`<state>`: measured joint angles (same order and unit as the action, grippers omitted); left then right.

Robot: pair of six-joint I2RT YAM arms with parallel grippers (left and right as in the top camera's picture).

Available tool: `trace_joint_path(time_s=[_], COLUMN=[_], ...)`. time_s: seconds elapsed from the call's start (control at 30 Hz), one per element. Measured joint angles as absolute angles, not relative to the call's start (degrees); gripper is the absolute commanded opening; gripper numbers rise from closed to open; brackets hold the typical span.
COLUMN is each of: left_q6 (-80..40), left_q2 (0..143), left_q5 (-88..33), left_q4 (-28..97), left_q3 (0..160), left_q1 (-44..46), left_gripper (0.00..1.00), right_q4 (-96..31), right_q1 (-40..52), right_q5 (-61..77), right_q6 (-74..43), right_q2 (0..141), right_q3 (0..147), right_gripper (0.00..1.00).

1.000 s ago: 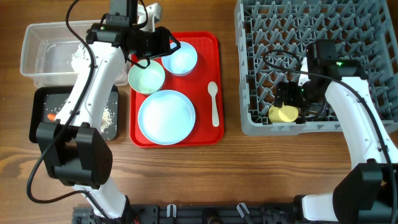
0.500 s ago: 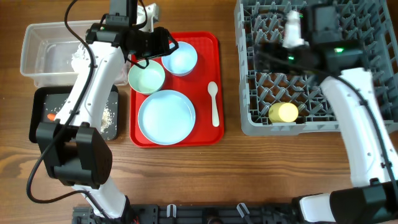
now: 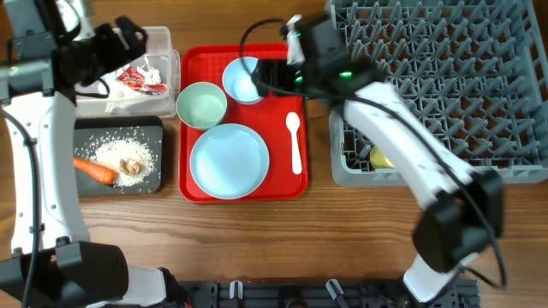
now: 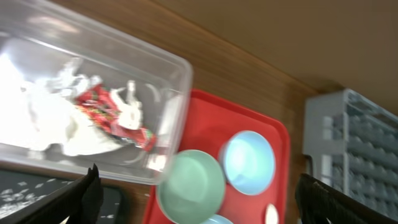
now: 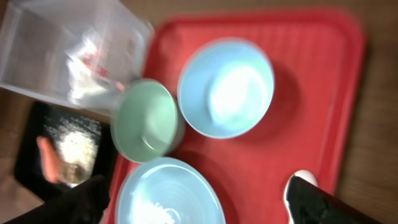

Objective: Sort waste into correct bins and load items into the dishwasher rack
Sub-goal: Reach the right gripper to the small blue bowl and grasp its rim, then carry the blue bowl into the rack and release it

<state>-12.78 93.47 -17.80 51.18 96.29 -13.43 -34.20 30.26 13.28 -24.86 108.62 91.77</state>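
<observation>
My left gripper [image 3: 128, 38] hangs open over the clear tub [image 3: 167, 60], which holds a red wrapper [image 4: 115, 118] and white tissue [image 4: 46, 121]. The black tray [image 3: 86, 133] carries an orange carrot [image 3: 94, 171], rice [image 3: 128, 152] and brown scraps [image 3: 130, 167]. My right gripper [image 3: 261, 75] is open above the light blue bowl [image 5: 225, 87] on the red tray. Beside that bowl sit the green bowl [image 3: 202, 104], the blue plate [image 3: 229, 161] and the white spoon [image 3: 294, 141]. A yellow cup [image 3: 381, 156] lies in the grey rack [image 3: 445, 77], partly behind my right arm.
The red serving tray [image 3: 291, 184] lies between the bins and the rack. My right arm stretches from the rack's front corner across to the tray. Bare wooden table [image 3: 257, 239] runs along the front.
My left gripper swung left from the blue bowl to the clear tub and opened; the red wrapper now lies in the tub. My right arm left the rack and reached over the blue bowl.
</observation>
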Motion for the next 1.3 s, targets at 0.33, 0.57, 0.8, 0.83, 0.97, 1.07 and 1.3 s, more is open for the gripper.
trace_joint_path(time_s=[0.33,0.57,0.8,0.83,0.97,1.07,1.3], left_q6=[-12.8,-12.8,-12.8,-12.8,-12.8,-12.8,-12.8], left_q2=[93.8,93.8,93.8,93.8,93.8,93.8,93.8], left_q5=[-17.0,-17.0,-17.0,-17.0,-17.0,-17.0,-17.0], left_q4=[51.3,51.3,51.3,51.3,51.3,51.3,51.3], left_q3=[96.3,96.3,96.3,96.3,96.3,96.3,96.3], left_q1=[-18.1,-18.1,-18.1,-18.1,-18.1,-18.1,-18.1], left_gripper=[1.00,1.00,1.00,1.00,1.00,1.00,1.00], right_q4=[-23.7,-21.9,-20.9,-20.5,-18.7,-18.7,-22.7], right_q1=[33.8,33.8,32.2,31.9,30.9,30.9,30.5], right_q5=[6.5,1.2,0.8,0.8,0.8,0.8,0.8], right_q6=[-28.7,-33.6,-36.1,-36.2,-37.0,-37.4,-36.5], right_q2=[118.8,124.2,126.7,126.8,127.8,128.4,128.5], right_q3=[91.7,91.7,91.7,91.7,91.7,91.7,93.0], right_gripper=[0.80,0.68,0.39,0.35,0.14,0.04,0.04])
